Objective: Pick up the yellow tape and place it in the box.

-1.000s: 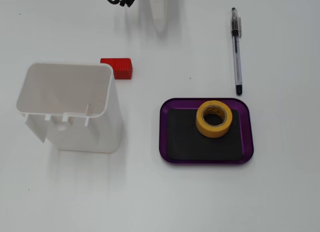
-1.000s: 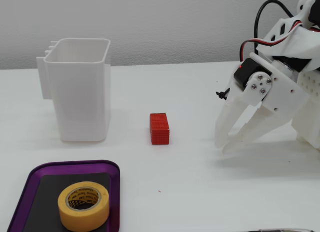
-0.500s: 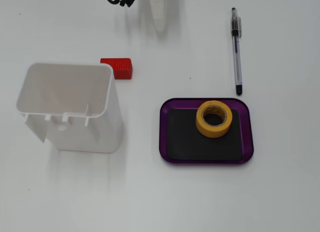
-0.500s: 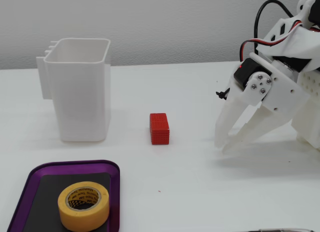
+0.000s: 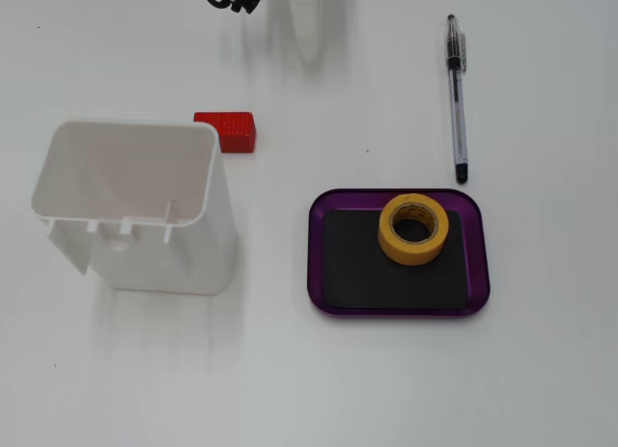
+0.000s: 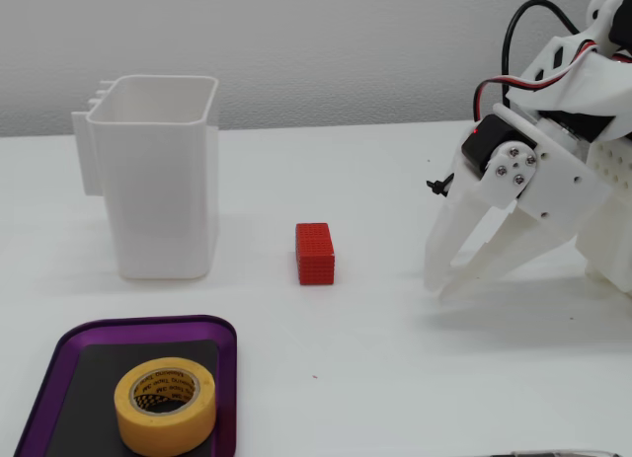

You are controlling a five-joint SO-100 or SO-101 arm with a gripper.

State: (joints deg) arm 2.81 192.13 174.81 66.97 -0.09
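Only print visible is on the yellow tape [image 6: 165,407]: dark lettering runs round the inside of its pale core, clearest from about 10 to 2 o'clock on the ring in a fixed view, but too small and blurred to read. In the other fixed view the tape [image 5: 414,229] shows similar dark marks near 12 o'clock on the core, also illegible. No other text, numbers or signs readable.

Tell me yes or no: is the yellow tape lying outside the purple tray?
No. In a fixed view the yellow tape lies flat on the black floor inside the purple tray.
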